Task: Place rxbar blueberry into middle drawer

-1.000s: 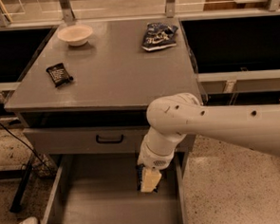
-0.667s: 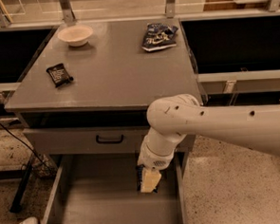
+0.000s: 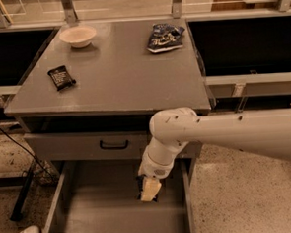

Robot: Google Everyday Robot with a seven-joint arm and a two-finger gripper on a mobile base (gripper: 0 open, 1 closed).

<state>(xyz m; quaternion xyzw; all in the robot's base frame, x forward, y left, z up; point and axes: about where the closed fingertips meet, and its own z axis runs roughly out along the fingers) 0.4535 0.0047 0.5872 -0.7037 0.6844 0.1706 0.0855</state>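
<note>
Trouble could have come from releasing too near the drawer front [image 3: 112, 144] just above the jaws, snagging the bar. Jaws hung low inside the middle drawer [image 3: 102, 217]; whether they held the rxbar blueberry, unseen elsewhere, I could not tell. Black-wrapped bar [image 3: 61, 77] and snack bag [image 3: 164, 36] lay far above them.

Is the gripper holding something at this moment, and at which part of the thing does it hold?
It cannot be told. The gripper hangs over the floor of the open middle drawer; no bar shows clearly at its tip.
</note>
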